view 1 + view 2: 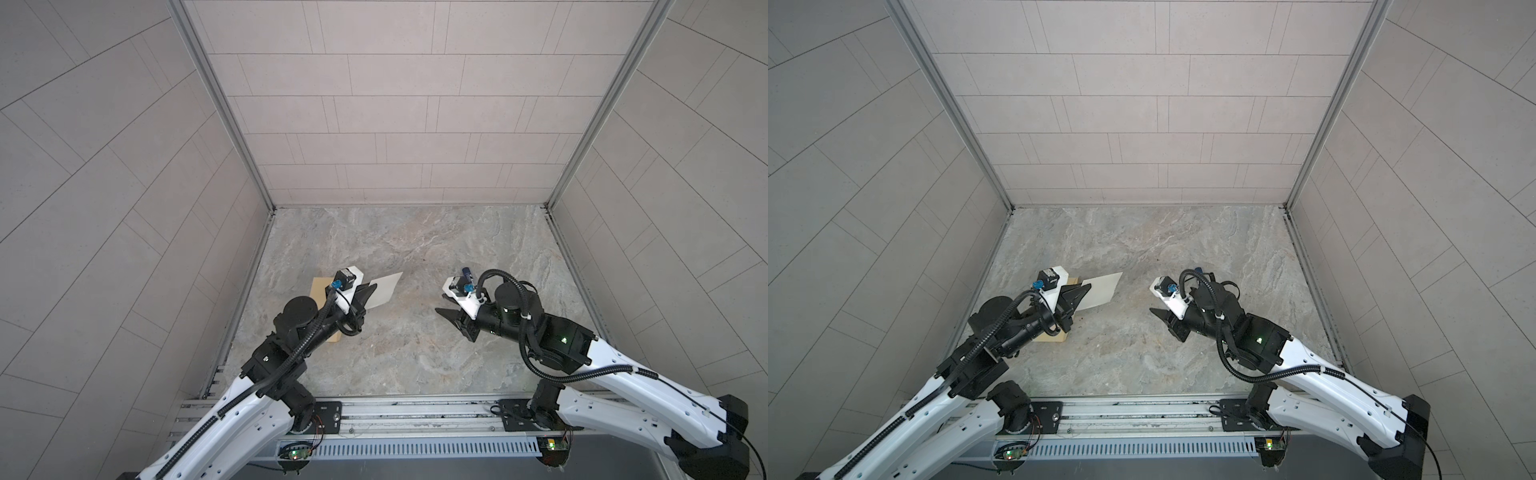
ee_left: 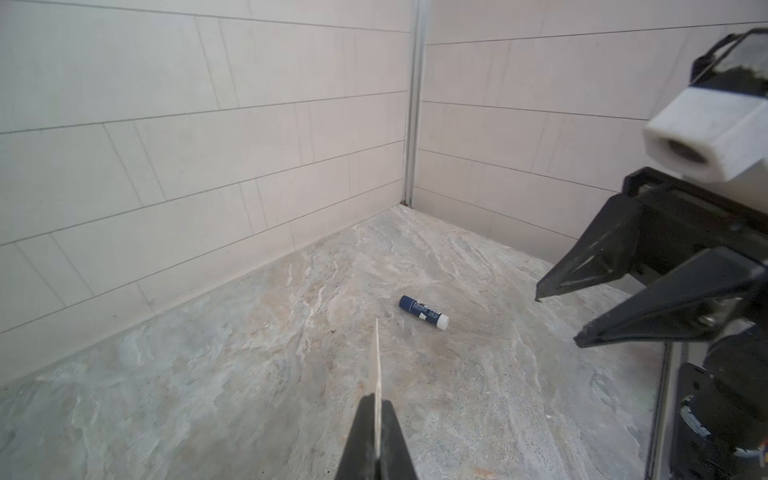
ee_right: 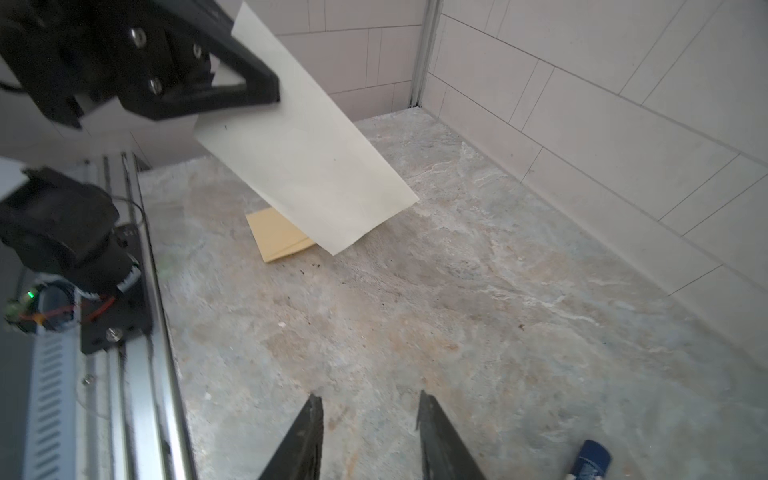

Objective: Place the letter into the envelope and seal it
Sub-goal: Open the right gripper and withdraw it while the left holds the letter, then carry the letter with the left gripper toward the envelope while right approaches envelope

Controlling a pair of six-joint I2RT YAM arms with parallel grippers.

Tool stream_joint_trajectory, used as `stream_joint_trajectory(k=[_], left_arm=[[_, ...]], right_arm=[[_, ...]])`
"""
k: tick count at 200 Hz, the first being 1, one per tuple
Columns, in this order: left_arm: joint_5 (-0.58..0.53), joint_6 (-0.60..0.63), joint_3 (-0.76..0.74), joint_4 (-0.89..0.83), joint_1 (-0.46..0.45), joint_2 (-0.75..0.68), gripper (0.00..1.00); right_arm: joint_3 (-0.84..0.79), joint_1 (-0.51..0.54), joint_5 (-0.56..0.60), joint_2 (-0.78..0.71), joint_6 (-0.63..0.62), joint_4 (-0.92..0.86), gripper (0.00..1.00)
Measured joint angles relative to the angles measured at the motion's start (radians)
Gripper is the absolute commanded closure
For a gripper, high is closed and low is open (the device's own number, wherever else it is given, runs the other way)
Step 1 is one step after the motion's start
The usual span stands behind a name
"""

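The left fingers [image 1: 365, 293] clench one end of the letter [image 3: 307, 158], which juts beyond their tips above the envelope [image 3: 276, 235] lying on the bench [image 3: 457, 291], while the right fingers [image 3: 309, 432] stand released, empty.

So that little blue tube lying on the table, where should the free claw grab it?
Grip the blue tube around mid-barrel, coming straight down with the open right claw. It lies flat on its side on the table, so only its top and flanks are free; closing across its narrow round width, clear of the white cap, should stop it rolling.
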Motion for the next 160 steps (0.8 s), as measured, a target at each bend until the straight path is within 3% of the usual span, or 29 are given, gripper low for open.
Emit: stream_joint_trajectory(k=[50, 120, 160], left_arm=[[-0.134, -0.05, 0.053, -0.089, 0.026, 0.061, 1.0], [-0.204, -0.053, 0.13, -0.193, 0.195, 0.099, 1.0], [-0.288, -0.062, 0.13, -0.208, 0.243, 0.093, 1.0]], right_arm=[[-0.003, 0.0, 0.049, 0.088, 0.188, 0.132, 0.46], [0.018, 0.016, 0.119, 0.396, 0.529, 0.28, 0.44], [0.098, 0.073, 0.153, 0.59, 0.674, 0.372, 0.43]])
